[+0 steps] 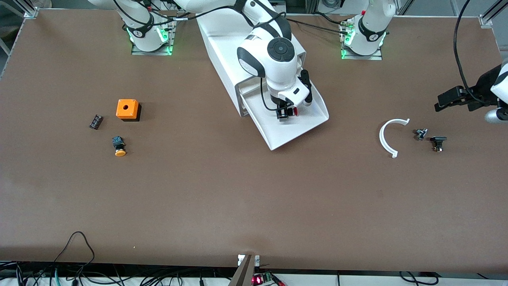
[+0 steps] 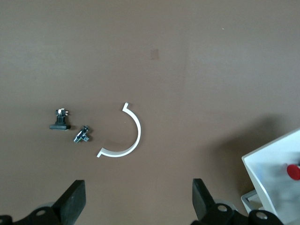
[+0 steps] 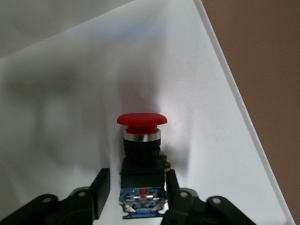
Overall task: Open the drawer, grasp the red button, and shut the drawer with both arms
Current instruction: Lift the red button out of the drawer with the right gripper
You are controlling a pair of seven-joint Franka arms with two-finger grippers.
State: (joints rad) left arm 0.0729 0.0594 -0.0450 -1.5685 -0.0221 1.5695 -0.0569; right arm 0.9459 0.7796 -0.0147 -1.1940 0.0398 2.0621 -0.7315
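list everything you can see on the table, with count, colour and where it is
cabinet: 1, white, mid-table between the arm bases
drawer: 1, white, pulled open
button: 1, red cap, black body, in the drawer
orange-capped button: 1, right arm's end
orange cube: 1, beside it, farther from the camera
small black part: 1, beside the cube
curved strip: 1, white, left arm's end
small fittings: 2, black and metal, beside the strip
right gripper: black, in the drawer, fingers either side of the button's body
left gripper: black, open, waiting over the table's left-arm end
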